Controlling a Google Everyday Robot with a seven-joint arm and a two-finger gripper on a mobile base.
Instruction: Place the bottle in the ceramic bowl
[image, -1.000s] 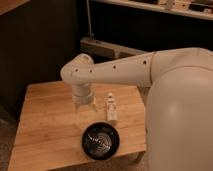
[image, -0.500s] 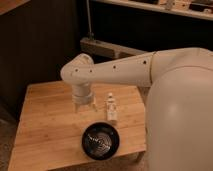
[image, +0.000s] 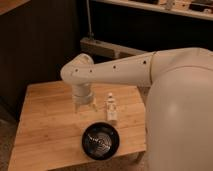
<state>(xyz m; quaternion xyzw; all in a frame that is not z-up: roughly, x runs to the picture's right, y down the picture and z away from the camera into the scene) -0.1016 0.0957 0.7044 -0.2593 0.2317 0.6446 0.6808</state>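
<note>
The small white bottle (image: 111, 108) stands upright on the wooden table (image: 45, 125), right of centre. The round glossy black ceramic bowl (image: 100, 140) with a ringed shiny inside sits near the table's front edge, just in front of and slightly left of the bottle. My gripper (image: 84, 106) hangs from the white arm, pointing down well above the table, a short way left of the bottle and behind the bowl. It holds nothing that I can see.
The white arm (image: 125, 72) reaches in from the right, and the robot's large white body (image: 180, 120) is just right of the table. A dark wall and a metal rail (image: 107, 47) stand behind the table. The table's left half is bare wood.
</note>
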